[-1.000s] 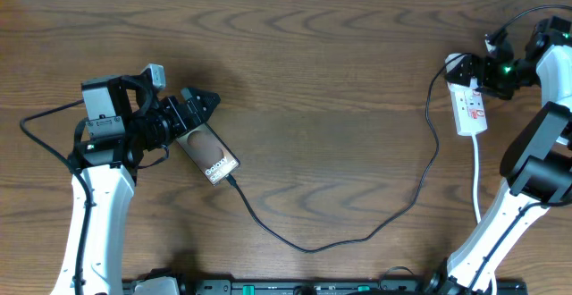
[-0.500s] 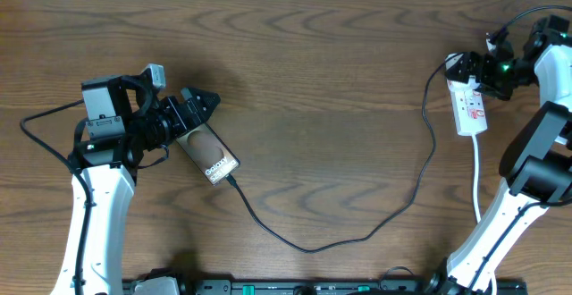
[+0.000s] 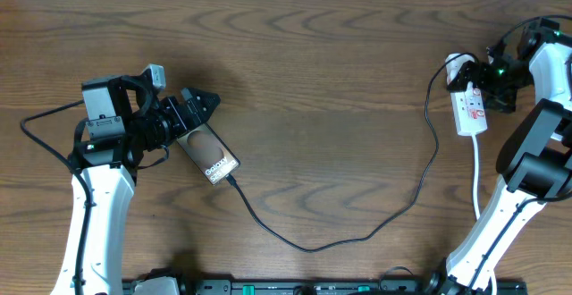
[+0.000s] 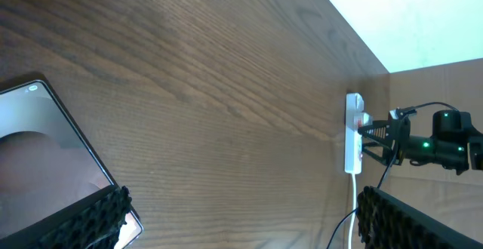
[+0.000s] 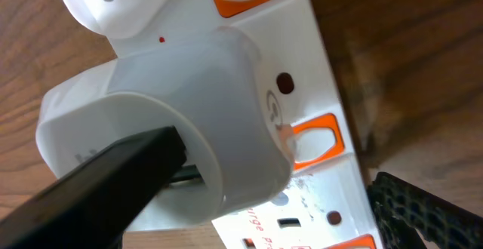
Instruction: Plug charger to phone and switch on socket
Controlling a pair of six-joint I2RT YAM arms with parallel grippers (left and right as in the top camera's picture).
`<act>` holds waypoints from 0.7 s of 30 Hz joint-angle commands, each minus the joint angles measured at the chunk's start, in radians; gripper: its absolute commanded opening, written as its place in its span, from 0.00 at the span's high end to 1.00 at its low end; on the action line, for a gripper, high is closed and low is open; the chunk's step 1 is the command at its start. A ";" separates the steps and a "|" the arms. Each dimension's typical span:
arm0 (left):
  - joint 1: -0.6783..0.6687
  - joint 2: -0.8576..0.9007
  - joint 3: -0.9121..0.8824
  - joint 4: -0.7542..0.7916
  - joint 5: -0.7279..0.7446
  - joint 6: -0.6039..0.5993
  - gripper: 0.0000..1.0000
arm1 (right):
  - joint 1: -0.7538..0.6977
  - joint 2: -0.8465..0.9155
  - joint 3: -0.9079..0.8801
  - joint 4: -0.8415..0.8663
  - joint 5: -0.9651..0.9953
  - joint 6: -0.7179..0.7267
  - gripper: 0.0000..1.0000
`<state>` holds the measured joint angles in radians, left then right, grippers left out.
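Both sets stand wide: your left jaws hang well above the table near the upper end of the phone (image 3: 207, 152) at left, clear of it; your right jaws flank the socket (image 3: 471, 112), far right, probably for its switch

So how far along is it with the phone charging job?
Looks done: the charger tip sits in the lower end of the phone, as far as the overhead view shows. In hand: the right claw is open at the socket, beside its white adapter. Still to do: pressing a switch; I cannot tell whether any orange switch is on.
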<state>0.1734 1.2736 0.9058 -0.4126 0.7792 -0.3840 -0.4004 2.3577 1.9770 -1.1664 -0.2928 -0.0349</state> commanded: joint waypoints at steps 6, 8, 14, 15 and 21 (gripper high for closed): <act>-0.003 0.007 0.028 -0.002 -0.005 0.021 0.02 | -0.003 0.016 0.080 -0.007 0.039 -0.045 0.01; -0.003 0.007 0.028 -0.002 -0.005 0.021 0.02 | -0.003 0.016 0.084 -0.006 0.007 -0.079 0.01; -0.003 0.007 0.028 -0.002 -0.005 0.021 0.02 | 0.000 0.016 0.084 -0.006 -0.093 -0.138 0.01; -0.003 0.007 0.028 -0.002 -0.005 0.021 0.02 | 0.000 0.016 0.084 -0.006 -0.099 -0.138 0.01; -0.003 0.007 0.028 -0.002 -0.005 0.021 0.02 | 0.011 0.016 0.084 -0.018 -0.148 -0.169 0.01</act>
<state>0.1738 1.2736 0.9058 -0.4129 0.7792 -0.3840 -0.4007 2.3631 2.0365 -1.1812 -0.3882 -0.1661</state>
